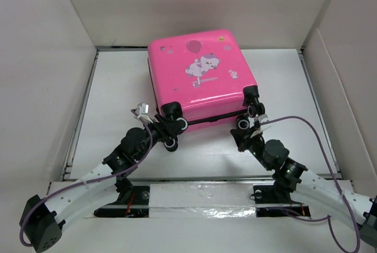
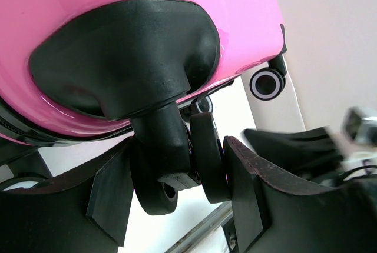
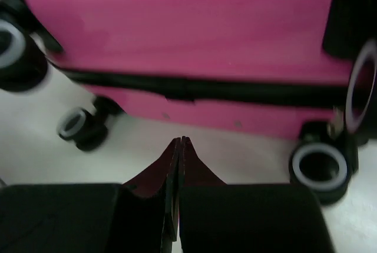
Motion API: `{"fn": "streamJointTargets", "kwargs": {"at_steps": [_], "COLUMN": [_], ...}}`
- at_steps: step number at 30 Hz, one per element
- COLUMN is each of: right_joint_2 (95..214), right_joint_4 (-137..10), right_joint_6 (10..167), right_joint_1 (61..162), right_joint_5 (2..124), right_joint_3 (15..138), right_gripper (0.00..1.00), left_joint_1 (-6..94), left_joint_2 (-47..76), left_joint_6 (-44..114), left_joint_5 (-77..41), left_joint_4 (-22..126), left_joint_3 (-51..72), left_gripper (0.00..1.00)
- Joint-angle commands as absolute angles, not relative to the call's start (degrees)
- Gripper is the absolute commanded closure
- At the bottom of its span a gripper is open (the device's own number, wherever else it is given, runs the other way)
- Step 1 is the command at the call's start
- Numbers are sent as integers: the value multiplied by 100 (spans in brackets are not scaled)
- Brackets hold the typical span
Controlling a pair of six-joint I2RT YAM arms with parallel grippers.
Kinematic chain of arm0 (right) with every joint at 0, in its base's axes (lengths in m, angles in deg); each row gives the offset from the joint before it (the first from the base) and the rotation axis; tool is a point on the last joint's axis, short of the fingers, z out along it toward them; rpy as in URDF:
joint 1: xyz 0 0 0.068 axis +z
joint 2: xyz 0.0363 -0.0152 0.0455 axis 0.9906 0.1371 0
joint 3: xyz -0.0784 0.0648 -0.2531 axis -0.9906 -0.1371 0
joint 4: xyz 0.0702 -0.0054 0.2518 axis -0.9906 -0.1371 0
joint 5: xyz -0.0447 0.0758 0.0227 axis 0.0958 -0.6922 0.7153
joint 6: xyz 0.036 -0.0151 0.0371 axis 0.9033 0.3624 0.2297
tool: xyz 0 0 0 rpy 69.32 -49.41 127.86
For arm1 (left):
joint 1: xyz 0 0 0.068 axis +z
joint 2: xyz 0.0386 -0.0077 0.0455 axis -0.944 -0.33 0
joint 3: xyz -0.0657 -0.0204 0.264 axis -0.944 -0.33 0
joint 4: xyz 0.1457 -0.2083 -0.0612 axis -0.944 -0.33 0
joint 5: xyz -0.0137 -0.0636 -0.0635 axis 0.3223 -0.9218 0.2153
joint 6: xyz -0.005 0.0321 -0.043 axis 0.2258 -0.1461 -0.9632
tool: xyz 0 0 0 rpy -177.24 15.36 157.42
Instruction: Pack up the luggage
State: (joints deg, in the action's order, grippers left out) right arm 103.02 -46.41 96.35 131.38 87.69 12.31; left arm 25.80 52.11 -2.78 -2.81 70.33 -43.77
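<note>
Right now your luggage [image 1: 197,70] lies flat and closed on the white tabletop [image 1: 118,88]. Its printed pink shell faces up and its wheeled end is turned toward the arm bases. Your left tool [image 2: 179,194] is at the luggage's near-left corner, clamped on a black twin wheel [image 2: 203,159], with one finger [image 2: 112,197] against one side of the wheel and the other finger against the opposite side. Above that wheel you can see the black housing [image 2: 129,53] set into the pink shell. Your right tool [image 3: 179,144] sits just off the luggage's near-right corner. Its fingers are pressed together with nothing between them, and the tips point at the black seam [image 3: 194,88] along the luggage's near side, stopping short of the shell.
</note>
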Motion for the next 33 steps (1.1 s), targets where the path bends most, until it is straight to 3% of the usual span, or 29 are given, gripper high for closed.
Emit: {"fn": "streamJointTargets", "kwargs": {"at_steps": [1,5,6,8,9,13,17,24,33], "right_joint_2": [10041,9812,9794,9811,9837,10188,10891,12139,13335], "right_joint_4": [-4165,-4753,-4798,-4807,-4816,-4342,-3710,-2155,-1021], "right_joint_6": [9942,10406,10504,10714,10777,10576,10225,9583,9073], "right_joint_1": [13275,13275,13222,13065,12977,12301,11501,10709,10541], "right_joint_5": [9945,10384,10612,10771,10833,10326,9280,7690,7582], "right_joint_3": [1070,1052,999,824,797,796,867,928,1069], "right_gripper": [100,96,86,75,63,40,38,48,46], "left_joint_1": [2538,2591,2660,2818,2889,3232,3417,3470,3470], "left_joint_2": [5362,5467,5485,5555,5564,5581,5590,5608,5529], "left_joint_6": [60,147,139,104,95,-10,-54,-72,-37], "left_joint_5": [-870,-835,-844,-940,-1141,-1729,-2004,-2118,-2153], "left_joint_4": [7631,7438,7429,7411,7420,7385,7359,7324,7297], "left_joint_3": [-3918,-3778,-3769,-3760,-3751,-3637,-3575,-3602,-3637], "left_gripper": [100,100,100,100,100,100,100,100,100]}}
